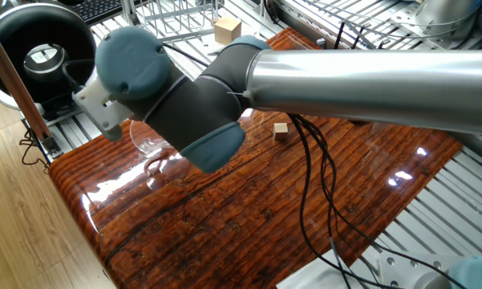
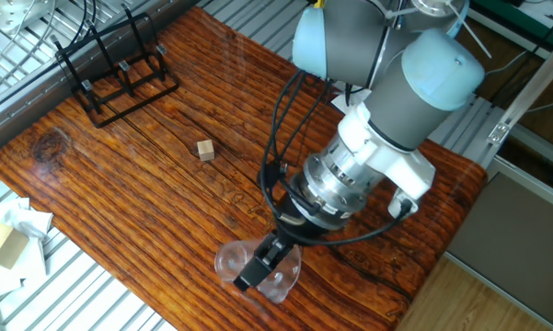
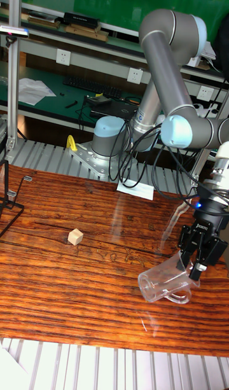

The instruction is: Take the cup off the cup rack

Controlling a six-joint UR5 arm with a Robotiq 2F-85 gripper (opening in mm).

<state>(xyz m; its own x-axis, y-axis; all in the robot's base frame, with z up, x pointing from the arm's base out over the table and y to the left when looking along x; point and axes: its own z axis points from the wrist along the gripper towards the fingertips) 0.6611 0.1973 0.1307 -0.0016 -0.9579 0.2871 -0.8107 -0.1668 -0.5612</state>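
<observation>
pincer (image 3: 194, 266) gripping cup (image 3: 160, 284), rack (image 2: 110, 75) elsewhere

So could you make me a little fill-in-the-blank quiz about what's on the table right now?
1. The gripper is holding the clear ____.
2. The cup is tilted, far from the black wire ____ at the table's other end.
3. The cup rack now holds ____ cups.
4. The small loose block on the table is made of ____.

Missing words: cup; rack; no; wood.
</observation>
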